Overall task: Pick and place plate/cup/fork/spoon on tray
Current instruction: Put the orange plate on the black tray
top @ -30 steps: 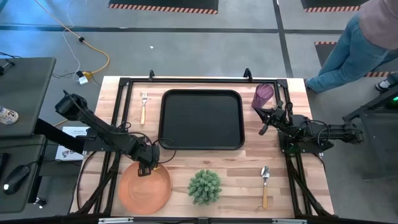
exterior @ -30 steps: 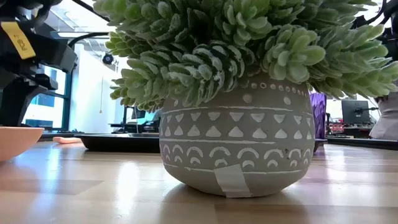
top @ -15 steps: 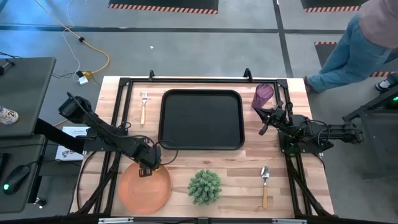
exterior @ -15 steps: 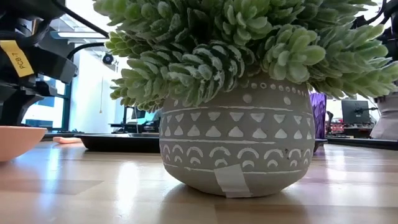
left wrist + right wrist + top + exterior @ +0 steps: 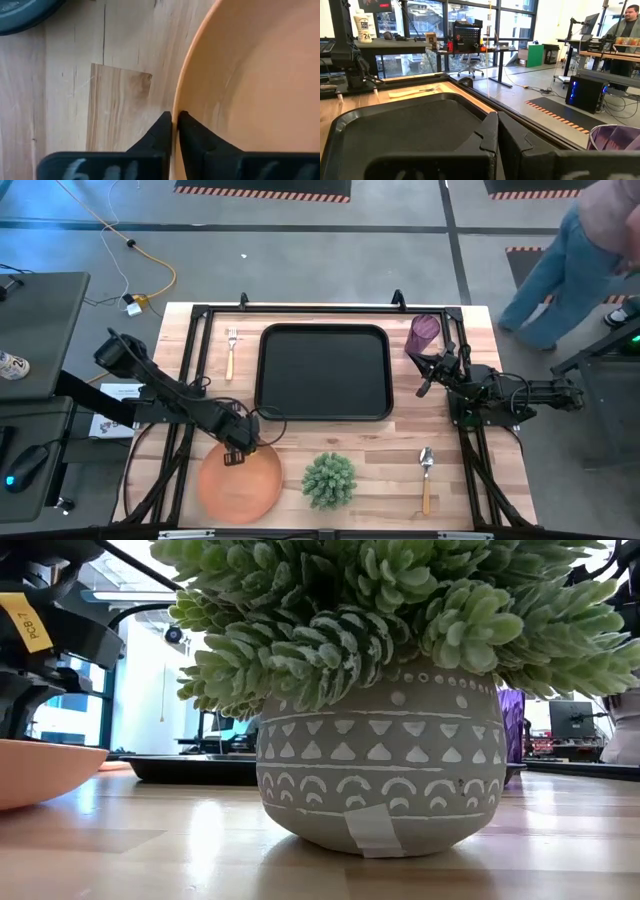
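Wooden table (image 5: 330, 435) sitting on grey floor; a person (image 5: 565, 260) is standing beyond the far right corner. Black tray (image 5: 324, 371) lying centre, fork (image 5: 230, 350) left of it, purple cup (image 5: 423, 333) right, spoon (image 5: 426, 478) near the right front edge. Left gripper (image 5: 238, 448) is pinching the orange plate (image 5: 240, 485) by its rim. Right gripper (image 5: 424, 374) is hanging clenched, holding nothing, beside the cup.
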Tool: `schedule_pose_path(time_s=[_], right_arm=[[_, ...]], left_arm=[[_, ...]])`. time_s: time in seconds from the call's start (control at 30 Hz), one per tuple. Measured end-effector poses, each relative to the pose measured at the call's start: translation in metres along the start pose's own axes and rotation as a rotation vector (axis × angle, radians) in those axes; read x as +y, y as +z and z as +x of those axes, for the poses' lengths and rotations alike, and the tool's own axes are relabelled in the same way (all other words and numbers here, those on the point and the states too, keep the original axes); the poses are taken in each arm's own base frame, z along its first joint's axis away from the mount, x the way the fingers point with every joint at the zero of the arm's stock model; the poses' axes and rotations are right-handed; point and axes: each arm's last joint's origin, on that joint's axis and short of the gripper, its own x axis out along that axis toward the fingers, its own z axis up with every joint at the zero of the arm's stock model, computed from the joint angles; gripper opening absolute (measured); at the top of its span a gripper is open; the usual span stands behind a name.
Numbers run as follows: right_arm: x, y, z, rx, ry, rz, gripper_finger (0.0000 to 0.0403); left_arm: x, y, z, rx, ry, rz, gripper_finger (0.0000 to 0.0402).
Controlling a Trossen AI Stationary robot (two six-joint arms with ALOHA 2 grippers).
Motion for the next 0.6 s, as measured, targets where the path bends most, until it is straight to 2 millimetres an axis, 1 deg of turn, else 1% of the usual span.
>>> schedule_pose_path(time_s=[0.3, 0.6], right_arm=[[0.000, 0.000, 0.000, 0.000, 0.000, 0.000, 0.0000], [0.000, 0.000, 0.000, 0.000, 0.000, 0.000, 0.0000]], left_arm=[[0.004, -0.004, -0.012, -0.030, -0.020, -0.011, 0.0002], [0.016, -0.012, -0.037, -0.145, -0.014, -0.077, 0.0001]])
